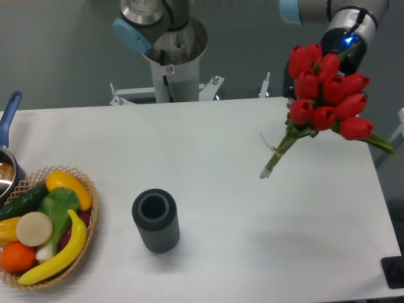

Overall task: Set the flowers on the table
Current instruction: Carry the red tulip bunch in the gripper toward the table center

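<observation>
The gripper (344,53) sits hidden behind the blooms, so its grip cannot be judged; the flowers (325,85) hang tilted above the table (252,189), right side; lower gently, stems first, well apart from the cup (156,221).

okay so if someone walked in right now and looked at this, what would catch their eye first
First the flowers, a bright red bunch held in the air over the table's far right corner, stems slanting down-left; the pincer is hidden behind the blooms. Next, the basket of colourful fruit at the front left edge, with the grey cup upright beside it.
</observation>
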`<state>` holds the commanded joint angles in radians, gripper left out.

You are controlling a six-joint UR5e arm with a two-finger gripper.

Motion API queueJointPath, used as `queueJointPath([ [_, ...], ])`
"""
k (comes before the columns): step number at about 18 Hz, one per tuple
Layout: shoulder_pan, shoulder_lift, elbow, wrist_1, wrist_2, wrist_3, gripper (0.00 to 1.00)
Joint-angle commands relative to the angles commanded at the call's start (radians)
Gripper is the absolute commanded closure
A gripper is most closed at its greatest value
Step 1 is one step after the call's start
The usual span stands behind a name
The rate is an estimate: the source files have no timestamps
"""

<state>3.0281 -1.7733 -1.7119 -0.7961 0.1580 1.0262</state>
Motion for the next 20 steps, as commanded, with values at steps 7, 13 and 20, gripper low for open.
queueJointPath([
  [7,-0.003,0.029,-0.025,-0.002,0.259,0.029,0.53],
  [13,-0.073,0.083,-0.023,-0.009,0.569,0.026,0.53],
  [20,-0.253,0.083,-0.031,-0.017,0.996,0.028,0.54],
])
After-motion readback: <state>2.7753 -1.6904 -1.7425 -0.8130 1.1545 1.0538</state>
